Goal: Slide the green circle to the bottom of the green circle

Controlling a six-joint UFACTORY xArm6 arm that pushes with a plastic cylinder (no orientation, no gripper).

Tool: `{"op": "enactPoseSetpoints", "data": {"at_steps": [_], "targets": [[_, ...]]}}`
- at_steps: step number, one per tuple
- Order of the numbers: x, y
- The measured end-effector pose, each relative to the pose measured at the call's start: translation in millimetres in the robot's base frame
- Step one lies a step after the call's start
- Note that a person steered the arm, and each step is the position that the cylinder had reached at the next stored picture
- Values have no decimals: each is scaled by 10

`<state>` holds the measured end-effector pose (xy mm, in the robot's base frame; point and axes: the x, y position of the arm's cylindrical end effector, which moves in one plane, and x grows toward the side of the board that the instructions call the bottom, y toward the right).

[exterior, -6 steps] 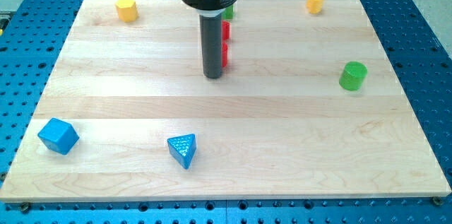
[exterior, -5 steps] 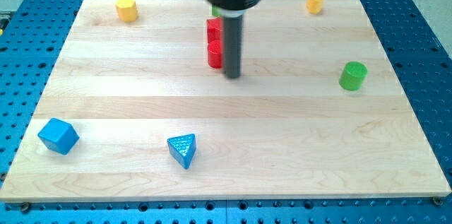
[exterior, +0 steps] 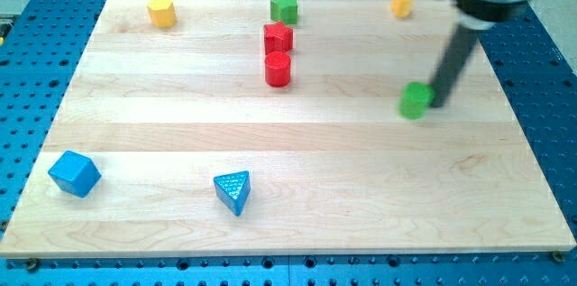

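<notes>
The green circle (exterior: 416, 100) is a small green cylinder on the right half of the wooden board (exterior: 288, 142). My tip (exterior: 440, 102) is at the circle's right side, touching or nearly touching it. The dark rod slants up from the tip to the view's top right. A green star (exterior: 284, 6) sits at the top centre of the board, far from my tip.
A red star (exterior: 278, 38) and a red cylinder (exterior: 278, 69) stand just below the green star. Yellow blocks sit at the top left (exterior: 161, 12) and top right (exterior: 403, 1). A blue cube (exterior: 74, 173) and a blue triangle (exterior: 233, 191) lie at the bottom left.
My tip has swung from the board's centre to the right. The green circle has slid left and slightly down. The green star, hidden before, now shows.
</notes>
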<state>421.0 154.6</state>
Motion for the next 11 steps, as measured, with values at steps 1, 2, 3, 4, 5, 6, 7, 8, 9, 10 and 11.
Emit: {"op": "enactPoseSetpoints", "data": {"at_steps": [1, 2, 3, 4, 5, 6, 7, 8, 9, 10, 11], "targets": [[9, -972], [60, -337], [185, -262], [308, -519], [313, -523], [329, -1106], [373, -1343], [868, -1224], [869, -1688], [683, -1875], [616, -2107]]}}
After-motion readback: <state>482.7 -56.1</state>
